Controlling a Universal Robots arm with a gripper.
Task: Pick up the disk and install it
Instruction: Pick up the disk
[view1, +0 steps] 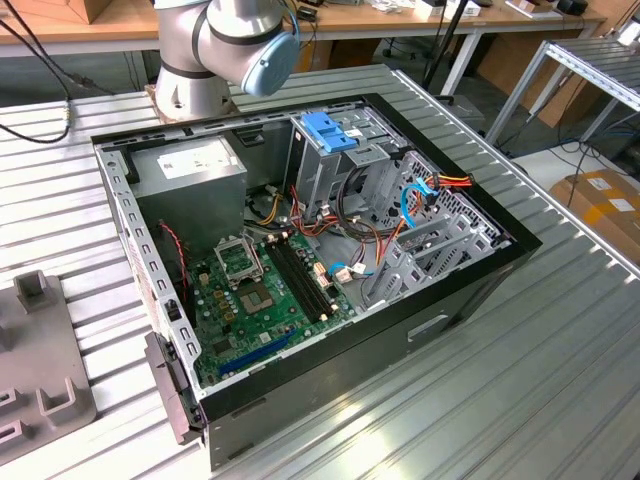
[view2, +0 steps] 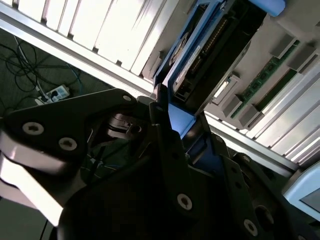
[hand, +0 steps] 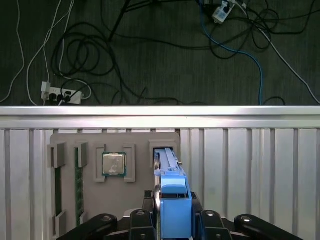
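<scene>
First wrist view: gripper (hand: 173, 199) pressed together on the disk (hand: 168, 167), pinching the near end of the blue carrier by its two broad sides. Standing on edge, with the far end seemingly seated in a slot of the grey tray (hand: 140, 141), straight ahead of the fingertips. Probably stiff, dense and fairly heavy for its bulk, shock-sensitive inside, with smooth, slip-prone plastic. Best held on the carrier frame as now, off the label and connector. Snug slot walls on either flank, so likely room only for a straight pull along the disk's own plane. Just beside the slot, a processor chip (hand: 114, 164) and a memory stick (hand: 78, 182) in neighbouring pockets. Beyond the tray, the table edge (hand: 225, 111), then open floor with loose cables (hand: 100, 65).
</scene>
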